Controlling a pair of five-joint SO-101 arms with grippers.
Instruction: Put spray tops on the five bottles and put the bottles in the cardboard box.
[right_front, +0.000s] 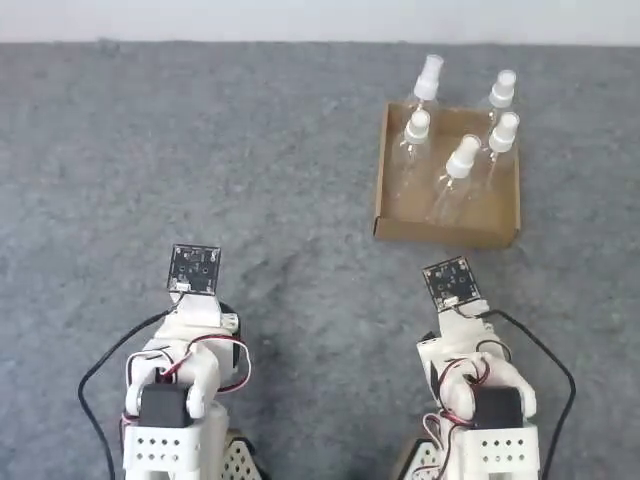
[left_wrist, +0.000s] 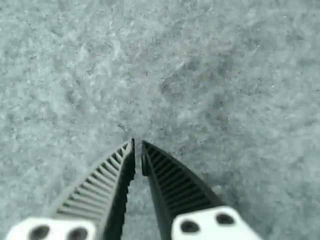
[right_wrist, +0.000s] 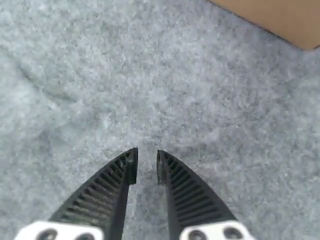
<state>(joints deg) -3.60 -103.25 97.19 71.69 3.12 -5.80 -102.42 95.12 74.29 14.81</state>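
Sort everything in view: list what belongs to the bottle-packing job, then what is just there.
Belongs to the job:
- five bottles
- spray tops, already on the bottles
- cardboard box
- left end effector
- right end effector

Just there:
- grey felt table cover

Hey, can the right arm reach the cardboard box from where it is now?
Probably yes. The right gripper hangs over bare mat just short of the box, with nothing between them. The five capped bottles crowd the inside, though.
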